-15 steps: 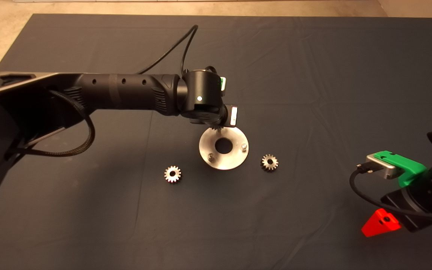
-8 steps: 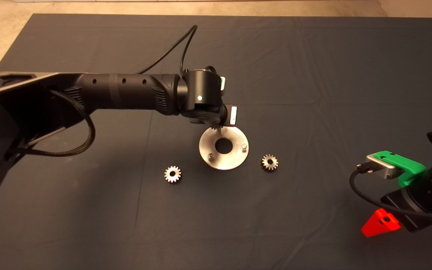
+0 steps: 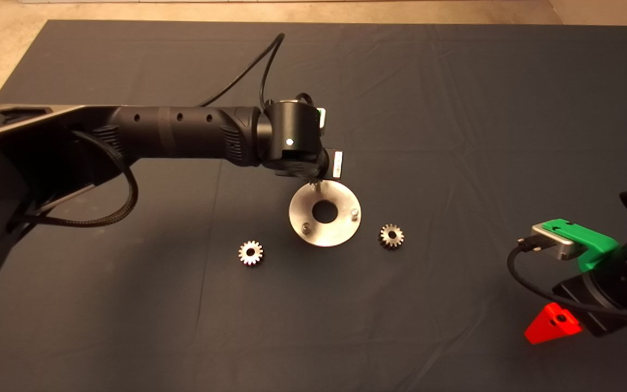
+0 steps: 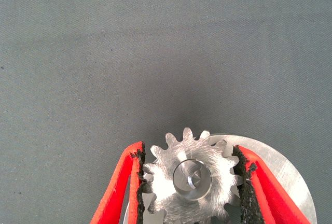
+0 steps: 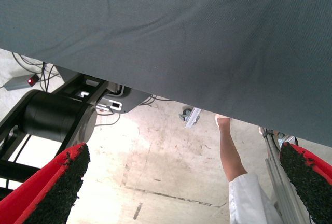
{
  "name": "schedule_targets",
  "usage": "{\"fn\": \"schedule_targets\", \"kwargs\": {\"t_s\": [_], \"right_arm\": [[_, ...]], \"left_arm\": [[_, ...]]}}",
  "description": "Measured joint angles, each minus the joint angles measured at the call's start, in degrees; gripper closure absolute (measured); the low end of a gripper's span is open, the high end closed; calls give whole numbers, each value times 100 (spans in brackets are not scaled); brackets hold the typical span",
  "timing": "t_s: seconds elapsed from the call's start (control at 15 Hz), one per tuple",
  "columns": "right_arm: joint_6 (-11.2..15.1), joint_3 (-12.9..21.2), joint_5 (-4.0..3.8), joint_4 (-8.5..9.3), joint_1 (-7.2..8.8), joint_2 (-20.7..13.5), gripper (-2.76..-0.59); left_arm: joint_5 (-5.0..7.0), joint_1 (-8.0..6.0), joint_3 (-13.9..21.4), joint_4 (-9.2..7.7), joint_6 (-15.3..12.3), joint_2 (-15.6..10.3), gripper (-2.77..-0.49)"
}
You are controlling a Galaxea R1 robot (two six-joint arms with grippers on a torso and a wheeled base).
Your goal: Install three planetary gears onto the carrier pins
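Between the two red fingers (image 4: 249,180) of the left gripper (image 4: 191,180), a silvery planetary gear (image 4: 192,175) sits pinched by its teeth, its black-padded holders pressing on either flank, directly over the shiny round disc (image 3: 325,213). Through the gear's bore a bright round shape shows, which looks like the top of a carrier pin, so the first gear appears to be lined up on or partly down its peg; whether it is fully seated cannot be told. Away from those fingers, two carrier pins (image 3: 354,213) stand bare on the disc, and two more gears lie flat on the dark mat (image 3: 455,109), one gear (image 3: 251,253) well apart on one side of the disc and another gear (image 3: 391,236) just beside its opposite rim. By this reading, one of three installs is under way and two remain. The right gripper (image 5: 181,187) waits at the mat's edge, its fingers spread wide, with a person's leg (image 5: 231,154) visible on the floor beyond.
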Motion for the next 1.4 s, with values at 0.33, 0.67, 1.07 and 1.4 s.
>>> {"fn": "schedule_targets", "kwargs": {"t_s": [0.33,0.67,1.07,1.4], "right_arm": [[0,0,0,0,0,0,-273],[0,0,0,0,0,0,-273],[0,0,0,0,0,0,-273],[0,0,0,0,0,0,-273]], "left_arm": [[0,0,0,80,-63,10,-88],[2,0,0,151,-66,20,-88],[0,1,0,155,-71,20,-88],[-2,130,49,279,-173,20,-88]]}}
